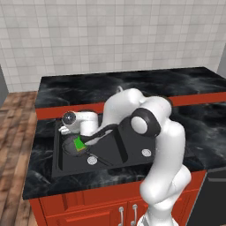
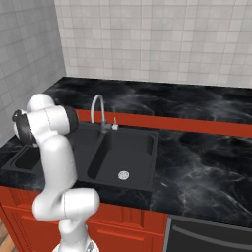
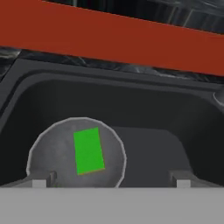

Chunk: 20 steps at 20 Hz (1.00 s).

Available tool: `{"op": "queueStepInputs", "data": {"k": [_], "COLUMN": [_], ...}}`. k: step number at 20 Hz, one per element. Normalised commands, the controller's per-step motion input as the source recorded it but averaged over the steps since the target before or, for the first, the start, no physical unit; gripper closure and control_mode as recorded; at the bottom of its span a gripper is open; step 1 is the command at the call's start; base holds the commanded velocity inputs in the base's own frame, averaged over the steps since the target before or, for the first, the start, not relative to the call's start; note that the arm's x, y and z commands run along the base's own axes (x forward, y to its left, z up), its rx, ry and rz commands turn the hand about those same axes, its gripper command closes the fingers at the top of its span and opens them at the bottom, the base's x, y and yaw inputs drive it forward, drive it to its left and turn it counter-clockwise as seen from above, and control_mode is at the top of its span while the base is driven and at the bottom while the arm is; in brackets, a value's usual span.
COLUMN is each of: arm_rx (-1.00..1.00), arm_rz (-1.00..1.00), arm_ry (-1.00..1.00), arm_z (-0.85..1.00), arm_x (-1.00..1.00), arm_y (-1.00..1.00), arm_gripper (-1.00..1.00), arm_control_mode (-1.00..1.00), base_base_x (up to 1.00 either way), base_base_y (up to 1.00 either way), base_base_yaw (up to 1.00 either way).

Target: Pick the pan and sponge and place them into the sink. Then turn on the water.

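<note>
The pan (image 3: pixel 76 153) sits in one basin of the sink (image 3: pixel 148 109) with the sponge (image 3: pixel 89 151) lying flat inside it, so both look placed. The gripper (image 3: pixel 111 179) hangs over them, fingers spread and empty (nothing between the tips). Next I'd lift straight up clear of the rim, then swing to the faucet (image 2: pixel 98 109) lever

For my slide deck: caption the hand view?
Green sponge lying in the pan inside the black sink, end effector open above.
</note>
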Motion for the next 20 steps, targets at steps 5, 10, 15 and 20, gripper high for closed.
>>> {"op": "queueStepInputs", "data": {"k": [5, 10, 15, 20], "arm_rx": [0.0, 0.09, 0.2, 0.23], "arm_rz": [-0.03, -0.03, 0.0, 0.0], "arm_ry": [-0.17, -0.13, -0.05, -0.05], "arm_z": [0.69, 0.83, 0.69, 0.95], "arm_x": [-0.38, -0.2, -0.17, -0.12], "arm_y": [-0.21, -0.3, -0.29, -0.4], "arm_gripper": [-1.0, -1.0, -1.0, -1.0], "arm_control_mode": [-1.0, -1.0, -1.0, -1.0], "base_base_x": [0.0, 0.0, 0.0, 0.0], "base_base_y": [0.0, 0.0, 0.0, 0.0], "base_base_yaw": [0.0, 0.0, 0.0, 0.0]}}
